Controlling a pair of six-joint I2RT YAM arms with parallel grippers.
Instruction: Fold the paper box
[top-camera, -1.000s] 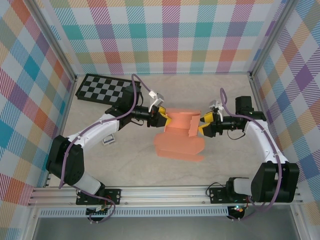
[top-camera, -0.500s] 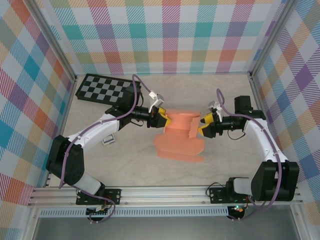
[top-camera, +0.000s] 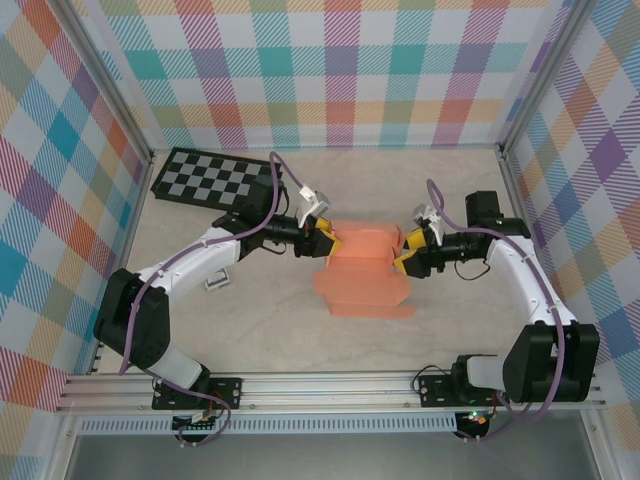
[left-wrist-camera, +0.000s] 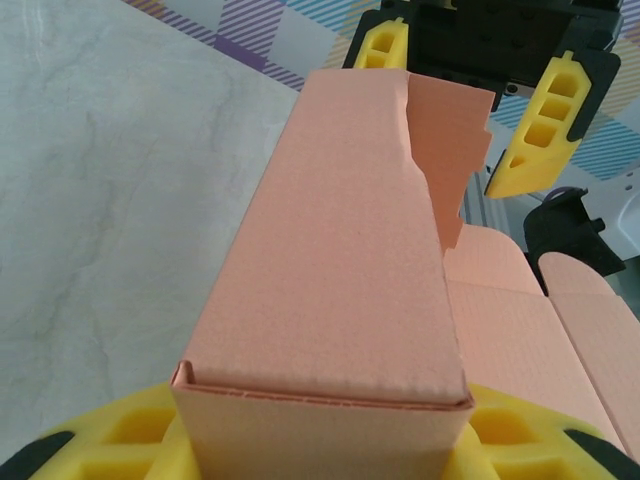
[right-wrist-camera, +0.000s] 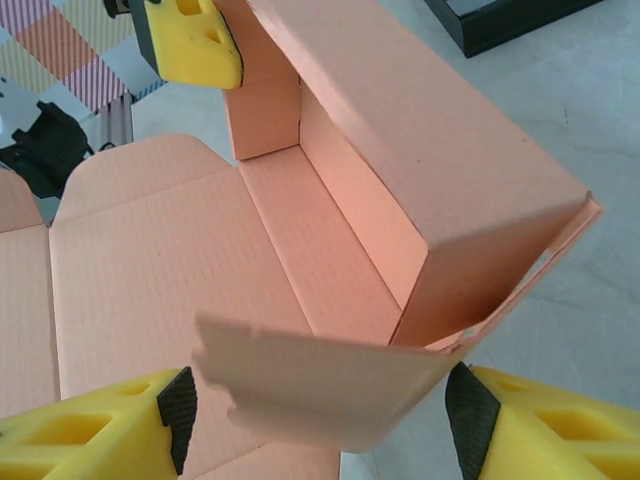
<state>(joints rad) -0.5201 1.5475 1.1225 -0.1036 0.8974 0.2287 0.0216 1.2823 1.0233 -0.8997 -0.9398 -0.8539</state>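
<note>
The paper box is salmon-orange card, half folded, held up over the middle of the table. Its far long wall stands up as a hollow folded strip, while the lid panels hang out in the air. My left gripper is shut on the left end of that folded wall, whose end sits between its yellow fingers. At the wall's right end my right gripper stands open. Its black-padded fingers straddle a loose end flap that curls across the gap.
A black-and-grey checkerboard lies at the back left, behind the left arm. A small white tag sits on the table under the left arm. Plaid walls and metal posts close in the table on three sides.
The raised part of the box has kept about the same shape, but the sheet has shifted slightly right. Both grippers stay at its two ends.
</note>
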